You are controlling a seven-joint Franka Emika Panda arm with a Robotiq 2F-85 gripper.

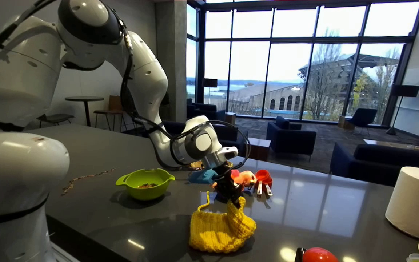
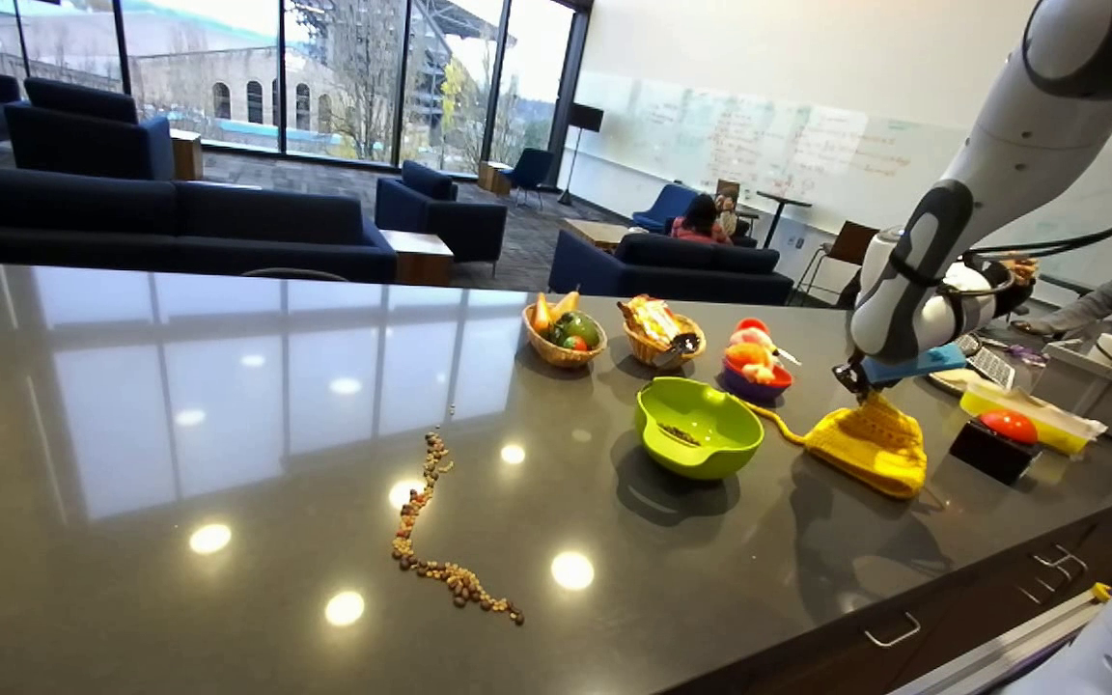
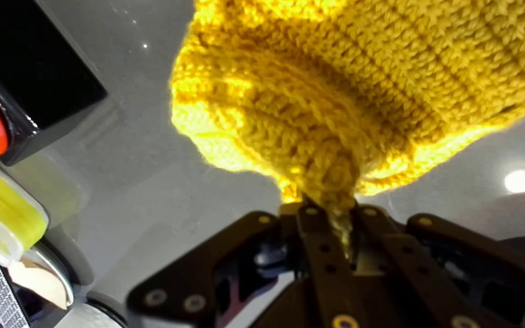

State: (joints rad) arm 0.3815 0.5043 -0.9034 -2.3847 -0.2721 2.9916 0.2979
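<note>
The cloth (image 1: 211, 231) is rough knit, the countertop (image 2: 228, 632) smooth and glossy.

The white arm (image 1: 147, 78) has black cables (image 1: 125, 89) and a black gripper (image 3: 335, 212)

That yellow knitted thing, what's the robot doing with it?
A white robot arm has its jaws closed on a bunched-up part of the yellow knitted piece, maybe a hat, pinching it up. The rest of it slumps on the dark counter, so it isn't lifted clear. In an exterior view it lies between a green bowl, with small bits in the bottom, and a black box topped by a red dome.
</note>
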